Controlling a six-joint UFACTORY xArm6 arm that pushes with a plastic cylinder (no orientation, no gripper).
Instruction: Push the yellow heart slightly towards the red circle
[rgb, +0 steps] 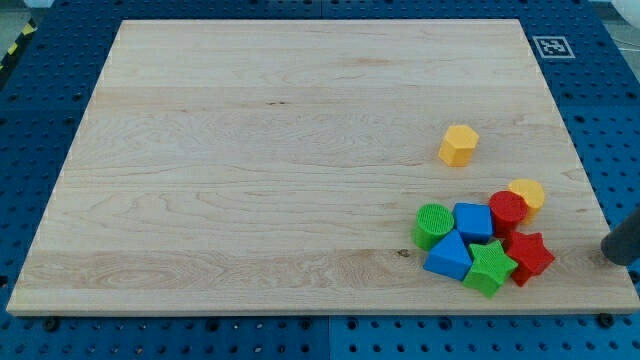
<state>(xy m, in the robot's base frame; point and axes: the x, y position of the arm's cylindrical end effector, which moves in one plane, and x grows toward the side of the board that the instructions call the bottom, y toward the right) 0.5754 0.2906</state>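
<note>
The yellow heart (529, 193) lies near the board's right edge, touching the upper right side of the red circle (507, 208). The dark rod enters from the view's right edge. My tip (609, 256) is at the board's right edge, below and to the right of the heart and right of the red star (530, 255). It touches no block.
A cluster sits below and left of the red circle: blue square (473, 220), green circle (433, 224), blue triangle (448, 257), green star (489, 268). A yellow hexagon (459, 145) stands alone above them. The wooden board (280, 170) lies on a blue pegboard.
</note>
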